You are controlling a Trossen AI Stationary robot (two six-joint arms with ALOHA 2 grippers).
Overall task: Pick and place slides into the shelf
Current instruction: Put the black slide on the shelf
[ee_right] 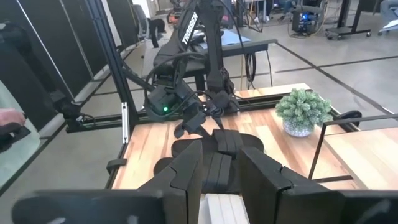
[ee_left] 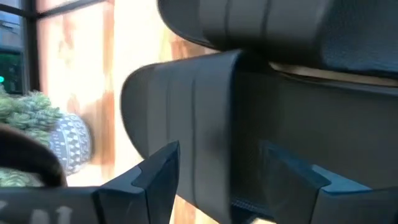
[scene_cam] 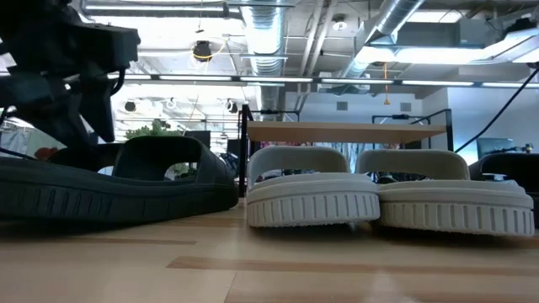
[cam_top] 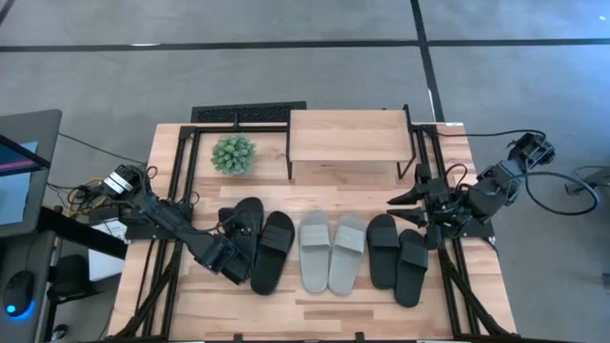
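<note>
Between the parted fingers of the left gripper [cam_top: 232,259] sits the outermost black slide [cam_top: 240,233], not yet clamped, so a shallow bite could let it twist or knock its mate before reaching the shelf [cam_top: 347,134] far beyond, while the right gripper [cam_top: 416,200] waits open.

In the left wrist view, a black slide [ee_left: 273,118] is filling most of the picture, blurring at close range and running off two edges; the potted plant [ee_left: 43,137] is being cut by the edge. In the high view, the left gripper [cam_top: 232,259] is hiding part of the leftmost slide [cam_top: 242,229]. In the low view, the grey slides [scene_cam: 383,198] are blocking the shelf's [scene_cam: 345,131] legs, and the black slide [scene_cam: 109,189] is running off the picture's edge.
</note>
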